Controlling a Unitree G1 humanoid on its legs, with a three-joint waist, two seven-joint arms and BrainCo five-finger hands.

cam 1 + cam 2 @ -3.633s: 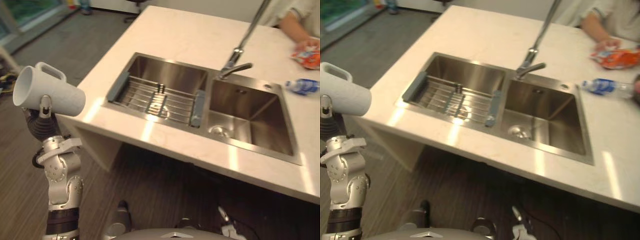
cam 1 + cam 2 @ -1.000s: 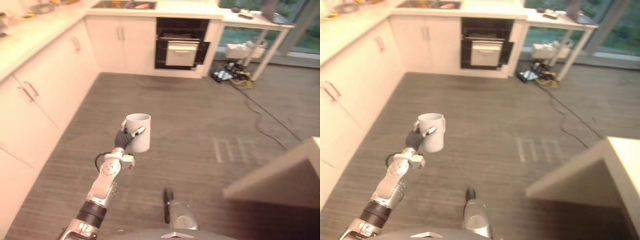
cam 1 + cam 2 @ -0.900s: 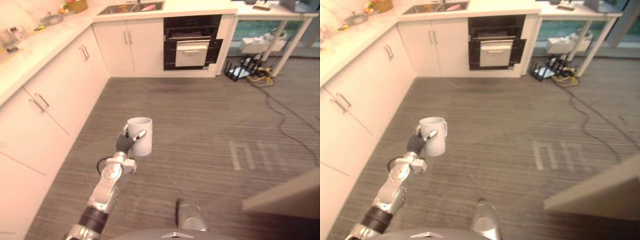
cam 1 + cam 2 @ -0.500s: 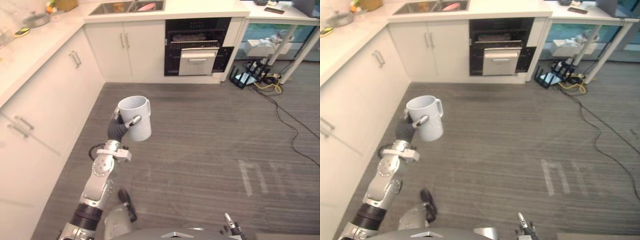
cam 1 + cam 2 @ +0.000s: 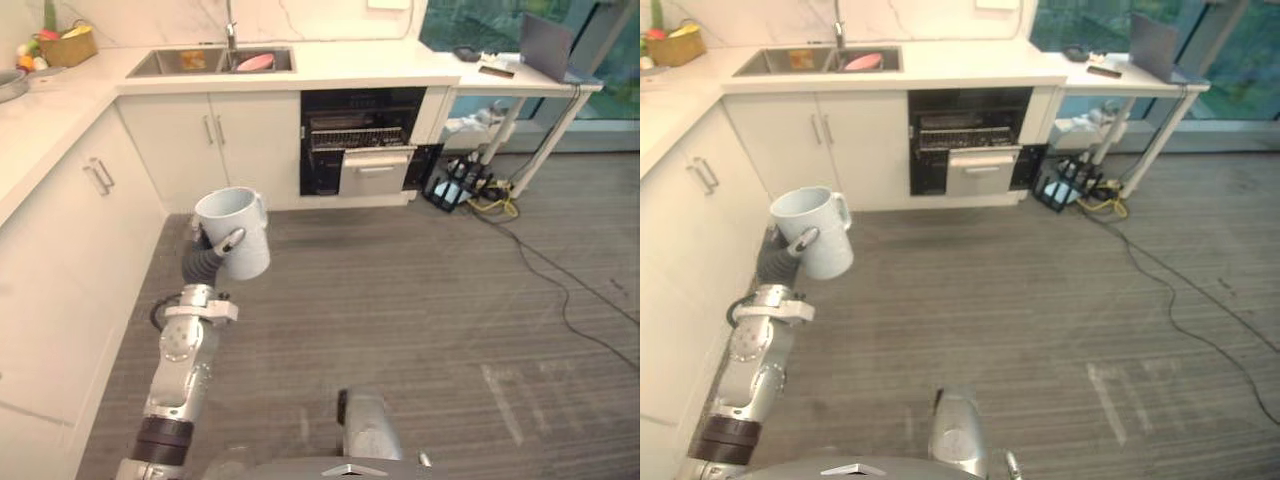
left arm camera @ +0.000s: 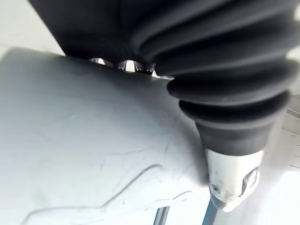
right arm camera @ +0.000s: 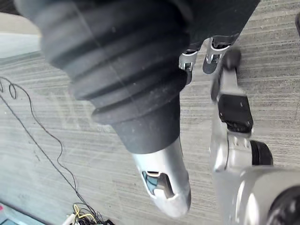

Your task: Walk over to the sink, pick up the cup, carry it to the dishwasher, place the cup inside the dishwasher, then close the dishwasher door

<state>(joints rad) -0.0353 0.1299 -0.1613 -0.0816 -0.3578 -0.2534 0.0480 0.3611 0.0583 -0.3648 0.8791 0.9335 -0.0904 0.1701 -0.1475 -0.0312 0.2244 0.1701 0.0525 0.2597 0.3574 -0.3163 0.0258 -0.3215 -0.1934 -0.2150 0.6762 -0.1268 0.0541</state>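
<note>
My left hand (image 5: 205, 258) is shut on a white handled cup (image 5: 234, 232), holding it upright in the air over the grey floor. In the left wrist view the cup's wall (image 6: 84, 154) lies against the hand, the thumb (image 6: 231, 180) pressed to it. The dishwasher (image 5: 363, 140) is a dark opening under the far counter, with wire racks showing and a white front panel (image 5: 376, 172) low in it. It stands ahead and to the right of the cup, well out of reach. My right hand (image 7: 161, 185) hangs idle above the floor, thumb straight.
White cabinets (image 5: 60, 230) run along the left, close to my left arm. A counter sink (image 5: 215, 62) holding a pink item is at the back. A white table (image 5: 520, 80) with a laptop stands right of the dishwasher, with cables (image 5: 480, 190) trailing across the floor.
The camera has swung from the island sink to the kitchen floor and cabinets. The cup stays in my left hand, turned from lying sideways to upright. The dishwasher now appears nearer and more central.
</note>
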